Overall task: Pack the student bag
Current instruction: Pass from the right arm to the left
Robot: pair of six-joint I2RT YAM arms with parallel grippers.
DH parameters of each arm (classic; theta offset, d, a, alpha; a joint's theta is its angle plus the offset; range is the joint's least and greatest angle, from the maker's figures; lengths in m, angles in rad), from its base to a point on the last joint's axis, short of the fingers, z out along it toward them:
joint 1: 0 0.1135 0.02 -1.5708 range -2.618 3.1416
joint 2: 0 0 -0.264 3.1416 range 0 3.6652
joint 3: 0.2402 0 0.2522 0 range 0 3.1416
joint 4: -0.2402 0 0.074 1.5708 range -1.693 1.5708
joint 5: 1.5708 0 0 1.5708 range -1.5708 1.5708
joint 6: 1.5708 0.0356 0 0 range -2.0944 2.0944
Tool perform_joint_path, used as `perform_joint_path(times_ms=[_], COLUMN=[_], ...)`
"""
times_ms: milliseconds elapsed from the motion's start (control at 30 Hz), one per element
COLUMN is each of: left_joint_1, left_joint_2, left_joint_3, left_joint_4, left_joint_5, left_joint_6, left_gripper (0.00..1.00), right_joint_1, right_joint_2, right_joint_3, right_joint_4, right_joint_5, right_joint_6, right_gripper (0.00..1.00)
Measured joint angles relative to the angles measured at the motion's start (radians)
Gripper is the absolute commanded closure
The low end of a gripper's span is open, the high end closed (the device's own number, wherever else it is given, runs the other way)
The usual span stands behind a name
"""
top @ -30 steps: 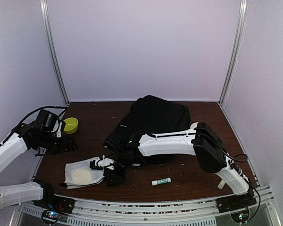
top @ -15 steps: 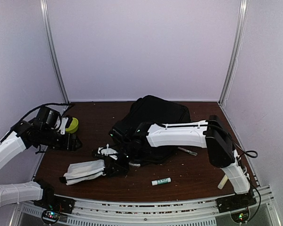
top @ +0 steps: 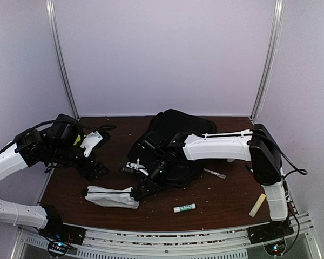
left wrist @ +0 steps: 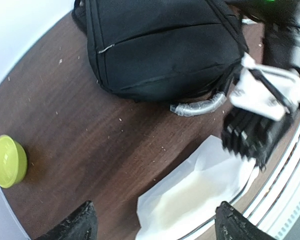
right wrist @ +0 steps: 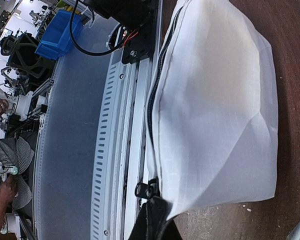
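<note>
Currently the right tool pinches only a corner of the white pouch, left tool spread apart, so it may slip before reaching the student bag at the desk's back.

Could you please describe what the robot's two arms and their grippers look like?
The left arm and right arm have smooth white tubular links joined by bulky black joints, with thin black cables looping outside. The left gripper and right gripper are black with white housing parts; the left gripper's fingers are dark and blocky.
</note>
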Motion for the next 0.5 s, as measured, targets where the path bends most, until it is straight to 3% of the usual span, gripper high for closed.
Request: perform_joint_path(times_ms=[300, 500], left_joint_1=[-0.001, -0.021], left_joint_2=[-0.093, 0.074], left_joint_3=[-0.009, -0.013], left_joint_4=[-0.013, -0.018], left_joint_5=[0.131, 0.190], left_joint_6=[0.271, 0.381], left_gripper=[0.15, 0.15], right_joint_1=[-0.074, -0.095], right_joint_2=[0.001, 0.001], right_joint_3=[-0.021, -0.021], right_joint_4=[0.008, 0.009], right_joint_5=[-0.023, -0.025], right_joint_6=[0.000, 0.000], right_gripper=[1.00, 1.00])
